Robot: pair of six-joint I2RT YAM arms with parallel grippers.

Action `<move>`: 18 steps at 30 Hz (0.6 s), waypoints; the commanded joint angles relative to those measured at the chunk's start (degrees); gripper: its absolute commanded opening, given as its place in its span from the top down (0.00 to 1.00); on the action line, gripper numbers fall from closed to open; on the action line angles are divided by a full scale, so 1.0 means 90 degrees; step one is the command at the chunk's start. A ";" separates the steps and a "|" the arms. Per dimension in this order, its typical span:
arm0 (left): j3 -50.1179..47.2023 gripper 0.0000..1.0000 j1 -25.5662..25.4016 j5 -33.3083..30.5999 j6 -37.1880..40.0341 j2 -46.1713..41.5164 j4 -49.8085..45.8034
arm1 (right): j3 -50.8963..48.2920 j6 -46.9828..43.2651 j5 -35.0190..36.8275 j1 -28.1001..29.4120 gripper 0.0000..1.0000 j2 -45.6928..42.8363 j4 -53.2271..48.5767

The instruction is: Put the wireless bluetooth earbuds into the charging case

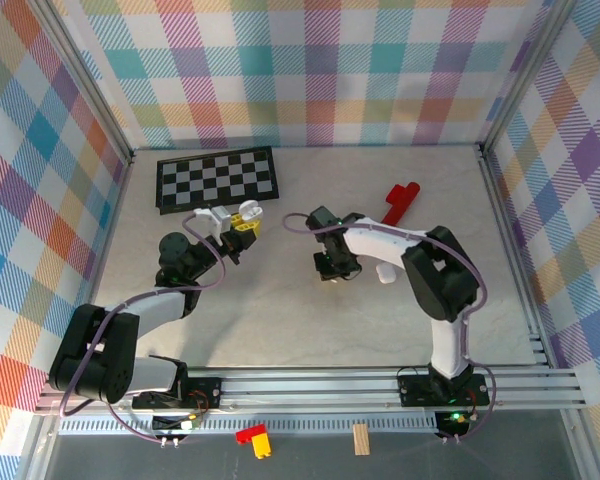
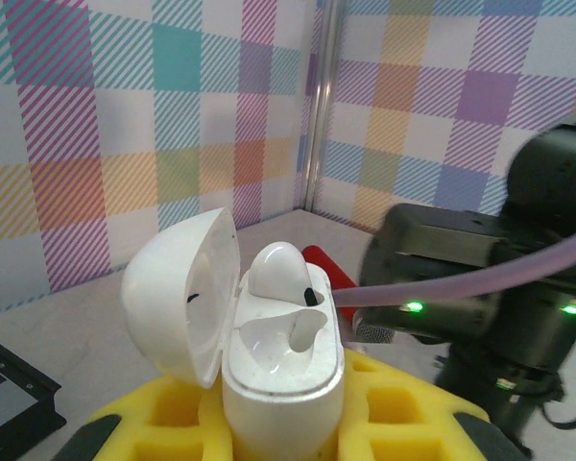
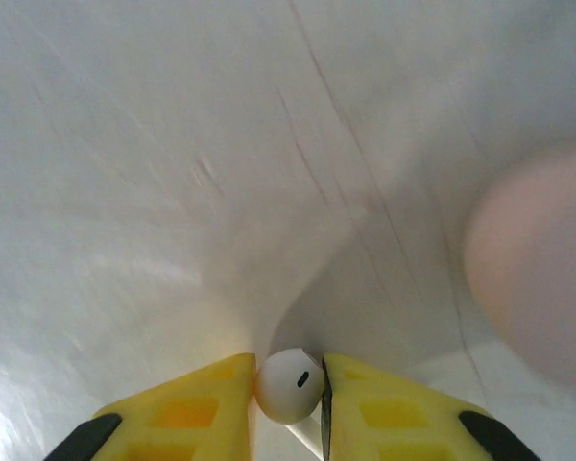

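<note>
table [image 1: 280, 320]: checkerboard mat [image 1: 218, 178] far left, red block [image 1: 401, 200] far right of centre, both close to the arms. The left gripper [image 2: 283, 427] is clamped on the charging case [image 2: 283, 370], upright between the yellow fingers, lid [image 2: 182, 288] swung open to the left. One earbud [image 2: 276, 272] sits in the far slot. The right gripper [image 3: 290, 403] points down at the table mid-centre, fingers closed on the second earbud [image 3: 290, 386], its head showing between the pads.
</note>
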 commanded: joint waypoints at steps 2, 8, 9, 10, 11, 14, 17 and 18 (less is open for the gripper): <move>0.0008 0.99 -0.0101 0.0129 0.0257 0.0153 0.0514 | -0.0956 0.0841 0.0223 0.0103 0.77 -0.0870 0.0259; 0.0069 0.99 -0.0143 0.0199 0.0369 0.0292 0.0513 | -0.1654 0.1111 0.0207 0.0162 0.72 -0.1374 0.0202; 0.0077 0.99 -0.0143 0.0207 0.0371 0.0285 0.0500 | -0.1619 0.1042 0.0226 0.0169 0.68 -0.1368 0.0098; 0.0069 0.99 -0.0144 0.0216 0.0382 0.0264 0.0475 | -0.1563 0.0950 0.0260 0.0170 0.66 -0.1374 -0.0015; 0.0075 0.99 -0.0148 0.0217 0.0396 0.0232 0.0428 | -0.1508 0.0855 0.0293 0.0180 0.63 -0.1388 -0.0116; 0.0016 0.99 -0.0143 0.0119 0.0536 0.0049 0.0182 | -0.1168 0.0370 0.0305 0.0186 0.57 -0.1313 -0.0579; -0.0094 0.99 -0.0120 -0.0260 0.0645 -0.0166 -0.0021 | -0.0634 -0.0226 0.0490 0.0284 0.54 -0.1023 -0.1266; -0.0115 0.99 -0.0074 -0.0394 0.0647 -0.0209 -0.0088 | -0.0443 -0.0361 0.0571 0.0329 0.54 -0.0900 -0.1533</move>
